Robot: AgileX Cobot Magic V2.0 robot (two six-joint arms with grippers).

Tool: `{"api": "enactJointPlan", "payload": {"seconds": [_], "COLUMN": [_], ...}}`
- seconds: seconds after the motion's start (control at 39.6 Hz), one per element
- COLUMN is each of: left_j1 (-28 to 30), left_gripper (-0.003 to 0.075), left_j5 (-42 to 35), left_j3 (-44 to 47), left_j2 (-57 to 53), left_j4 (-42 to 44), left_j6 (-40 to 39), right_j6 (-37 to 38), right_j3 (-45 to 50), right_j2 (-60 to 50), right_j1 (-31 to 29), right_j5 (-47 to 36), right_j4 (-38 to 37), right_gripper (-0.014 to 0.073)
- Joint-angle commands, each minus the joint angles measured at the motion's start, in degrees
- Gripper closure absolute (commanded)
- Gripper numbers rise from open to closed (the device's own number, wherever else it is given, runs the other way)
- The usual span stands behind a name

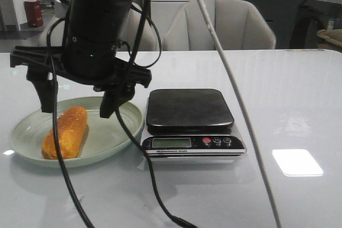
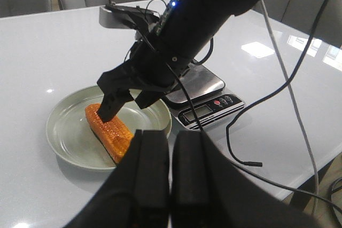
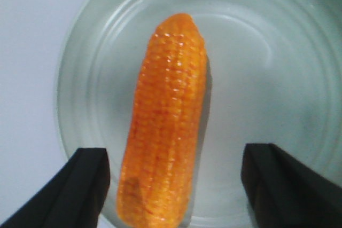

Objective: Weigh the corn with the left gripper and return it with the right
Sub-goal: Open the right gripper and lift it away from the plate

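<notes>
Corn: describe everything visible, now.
The corn is one stubby orange-yellow cob with neat kernel rows, glossy and plastic-looking, with a darker patch near one end. It lies on its side in the pale green plate, left of the kitchen scale and apart from it. The right hand is open just above it, one finger on either side; no grip is visible.

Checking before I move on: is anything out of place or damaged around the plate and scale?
Nothing is spilled or broken. The corn lies flat inside the plate, and the scale sits square beside it. The black cable in front of the plate and scale is the robot arm's own, hanging in the air.
</notes>
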Motion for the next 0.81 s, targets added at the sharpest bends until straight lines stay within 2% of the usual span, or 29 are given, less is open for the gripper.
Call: {"api": "enactJointPlan", "payload": {"seconds": [0.0, 0.25, 0.4, 0.53, 0.78], "left_j1": [0.00, 0.00, 0.00, 0.00, 0.00], "left_gripper": [0.0607, 0.0607, 0.0607, 0.0607, 0.0607], "left_j5": [-4.66, -4.66, -4.66, -4.66, -4.66], "left_j3": [-1.39, -1.39, -1.39, -1.39, -1.39], "left_j2": [0.66, 0.66, 0.66, 0.66, 0.66], "left_j4": [0.00, 0.00, 0.00, 0.00, 0.00], "left_j6": [-0.02, -0.02, -0.02, -0.02, -0.02], "right_j6": [-3.22, -15.37, -20.95, -24.92, -25.07], "right_j3": [-4.41, -4.71, -1.04, 5.92, 27.85], "right_j2": [-5.72, -13.80, -20.43, -27.51, -47.33], "right_j1": [-0.03, -0.73, -1.46, -2.80, -8.73], "right_j5": [0.69, 5.58, 5.86, 5.79, -0.87], "right_j4": [-2.41, -4.11, -4.12, -4.38, -4.52], "right_gripper": [-0.0010, -0.0010, -0.0010, -0.0010, -0.0010]}}
